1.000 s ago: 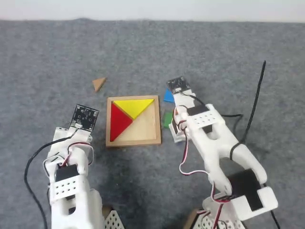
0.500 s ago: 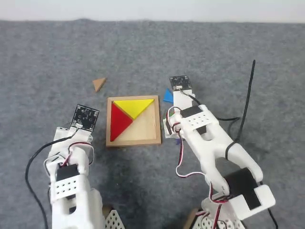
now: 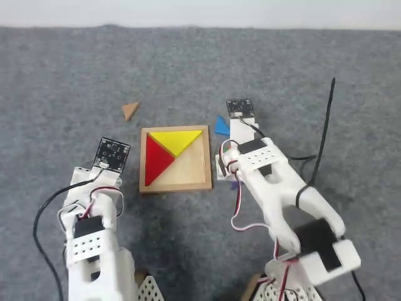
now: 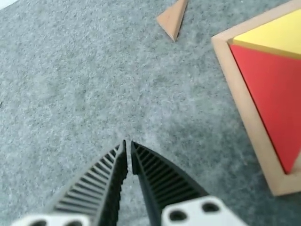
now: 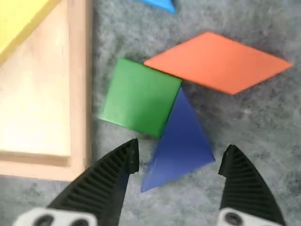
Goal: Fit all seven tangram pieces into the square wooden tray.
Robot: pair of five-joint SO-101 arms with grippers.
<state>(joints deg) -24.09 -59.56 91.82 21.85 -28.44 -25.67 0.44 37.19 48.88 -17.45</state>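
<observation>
Squarely under right pincer (image 5: 182,154): dark-blue triangle (image 5: 178,143)

The high camera is looking steeply down over the table (image 3: 75,63) from above its near edge, farther off. Each wrist camera is facing down, close above the surface. All three are sharing the tray (image 3: 207,157) rim.

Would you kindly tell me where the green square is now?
In the right wrist view, the green square lies on the carpet beside the tray, touching the orange parallelogram and dark blue triangle, beyond the right gripper.
</observation>
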